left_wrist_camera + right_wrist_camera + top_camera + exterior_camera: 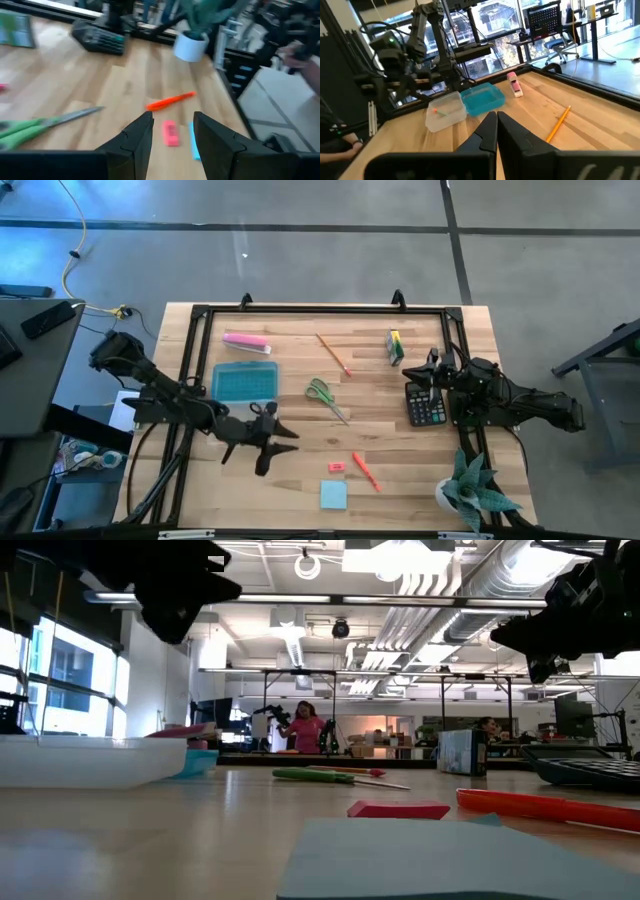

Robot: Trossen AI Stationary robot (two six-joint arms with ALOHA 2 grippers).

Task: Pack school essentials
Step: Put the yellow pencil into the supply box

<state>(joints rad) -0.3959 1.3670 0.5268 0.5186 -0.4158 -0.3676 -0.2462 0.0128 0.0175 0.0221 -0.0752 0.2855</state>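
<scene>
My left gripper (283, 440) (172, 135) is open and hovers over the table's near-left part, with its fingers pointing toward the tiny red eraser (336, 467) (170, 133), the orange-red pen (366, 471) (170, 101) and the light-blue note pad (334, 495) (193, 143). The green-handled scissors (327, 398) (40, 125) lie mid-table. A wooden pencil (333, 353) (560, 124) and the green-yellow block (396, 347) lie farther back. My right gripper (432, 365) (496, 131) is shut above the right side.
A blue case (245, 382) (482, 96) with a clear tray (445, 112) beside it sits at the left. A pink item (245, 342) lies behind it. A calculator (425, 405) lies under my right arm. The potted plant (470, 490) stands at the near-right corner.
</scene>
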